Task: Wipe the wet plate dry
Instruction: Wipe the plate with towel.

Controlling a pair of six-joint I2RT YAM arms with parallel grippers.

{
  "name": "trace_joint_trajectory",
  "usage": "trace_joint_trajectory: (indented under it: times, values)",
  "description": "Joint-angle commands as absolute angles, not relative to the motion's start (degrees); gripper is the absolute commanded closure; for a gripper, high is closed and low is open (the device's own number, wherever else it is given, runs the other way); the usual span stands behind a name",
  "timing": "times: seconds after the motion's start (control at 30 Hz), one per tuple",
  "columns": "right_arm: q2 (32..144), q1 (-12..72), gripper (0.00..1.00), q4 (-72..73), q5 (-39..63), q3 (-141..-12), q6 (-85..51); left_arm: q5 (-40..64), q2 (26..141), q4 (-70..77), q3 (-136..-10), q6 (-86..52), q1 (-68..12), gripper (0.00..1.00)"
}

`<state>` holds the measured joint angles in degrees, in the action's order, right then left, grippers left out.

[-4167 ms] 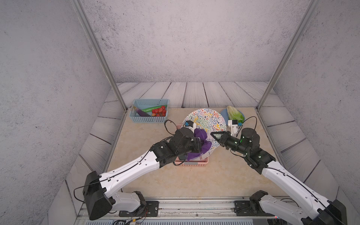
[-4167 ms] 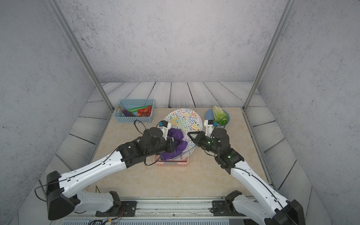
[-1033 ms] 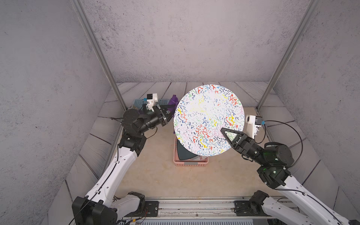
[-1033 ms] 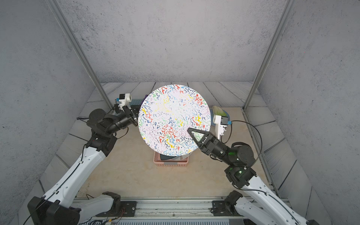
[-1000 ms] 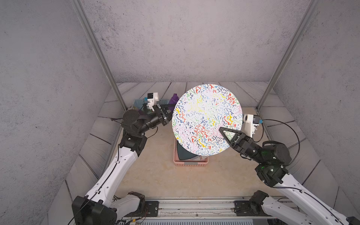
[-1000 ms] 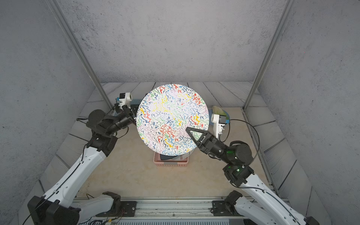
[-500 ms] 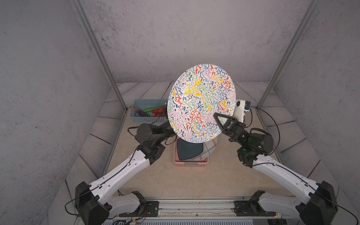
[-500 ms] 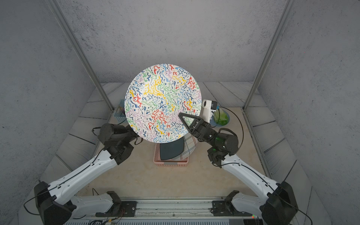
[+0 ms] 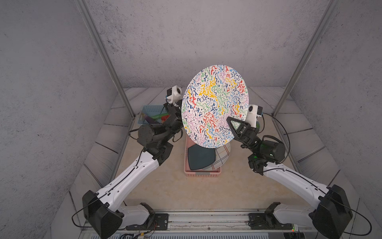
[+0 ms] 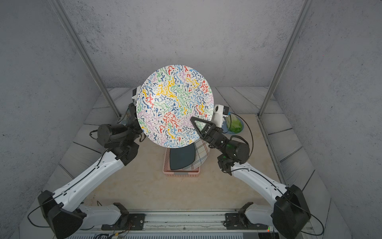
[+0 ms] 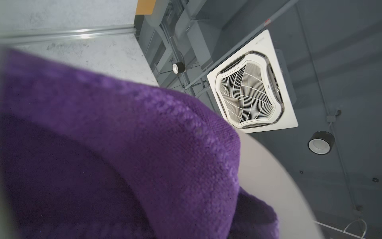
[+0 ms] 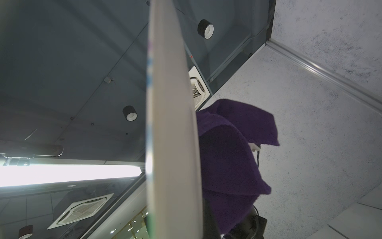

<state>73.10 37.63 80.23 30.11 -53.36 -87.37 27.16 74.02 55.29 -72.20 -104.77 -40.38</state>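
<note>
The plate (image 9: 213, 103) stands almost upright in the air over the middle of the desk (image 9: 165, 186), its squiggle-patterned face toward both top views (image 10: 173, 103). The right claw (image 9: 229, 121) is clamped on its rim at about 4 o'clock, one finger lying across the pattern. The left arm (image 9: 157, 132) reaches in from 9 o'clock; its claw is hidden behind the plate, closed on the purple cloth (image 11: 124, 155). In the right wrist view the plate (image 12: 171, 124) shows edge-on, with the cloth (image 12: 227, 155) bunched against its plain white back. Below the plate a pink basket (image 9: 202, 173) holds a dark dish and a plaid one. A blue basket (image 9: 148, 111) sits at 10 o'clock from it, and greens (image 10: 234, 124) at 2 o'clock.
</note>
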Motion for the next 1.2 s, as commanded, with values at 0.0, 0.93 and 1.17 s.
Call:
trace_joint_trajectory:
  times: [0.0,0.93,1.17]
  values:
    - [74.9,36.5,1.00,79.9,27.2,-57.7,-86.8,30.0,73.0,56.1,-72.5,-100.7,-45.1,1.00]
    - [74.2,24.0,1.00,74.4,22.0,-55.1,-92.4,25.2,55.6,25.8,-59.2,-73.2,-41.5,1.00]
    - [67.2,27.1,1.00,45.0,26.7,-55.4,-72.8,6.8,53.7,-6.3,-64.0,-40.6,-43.5,1.00]
